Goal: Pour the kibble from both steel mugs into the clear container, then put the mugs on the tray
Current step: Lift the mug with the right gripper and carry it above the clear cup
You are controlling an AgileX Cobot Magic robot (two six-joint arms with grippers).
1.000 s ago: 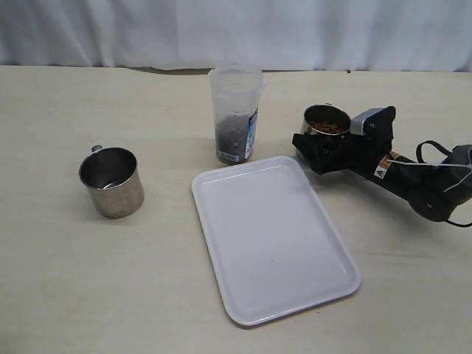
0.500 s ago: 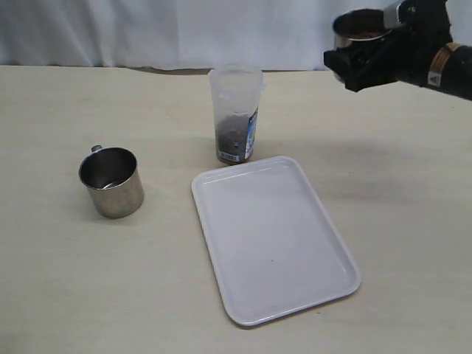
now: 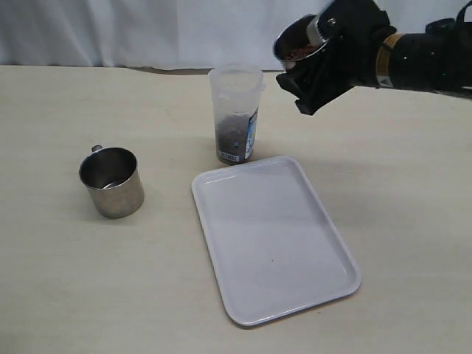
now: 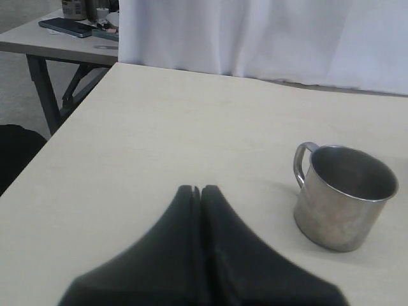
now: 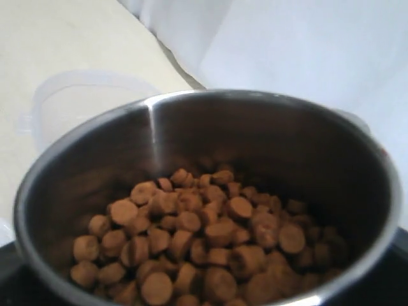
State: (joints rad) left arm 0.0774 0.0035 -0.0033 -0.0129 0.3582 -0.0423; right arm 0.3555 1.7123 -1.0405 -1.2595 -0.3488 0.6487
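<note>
Two wide-spread jaws of the right gripper (image 3: pixel 317 68) clamp the full mug (image 3: pixel 297 40) by its wall and hold it in the air, tipped slightly toward the left arm's side. Inside it, right at the fingers, the kibble (image 5: pixel 204 255) lies heaped against the lower wall and none has reached the lip. Just beyond the mug's lip and a little lower than the fingers stands the clear container (image 3: pixel 236 110), upright, with a dark layer of pellets already in its bottom. The tray (image 3: pixel 273 236) lies flat on the table (image 3: pixel 59 280) below the fingers, bare, beside the container's foot.

To pour well, I judge the lip should come over the container's mouth before the tilt grows, since that opening is narrow. A slow roll of the wrist would let the pellets slide in a thin stream rather than a rush that bounces off the rim.

Far from these fingers, the left gripper (image 4: pixel 201 191) is closed tight on nothing, just short of the second mug (image 4: pixel 344 194), which looks empty and stands upright, well apart from the tray.
</note>
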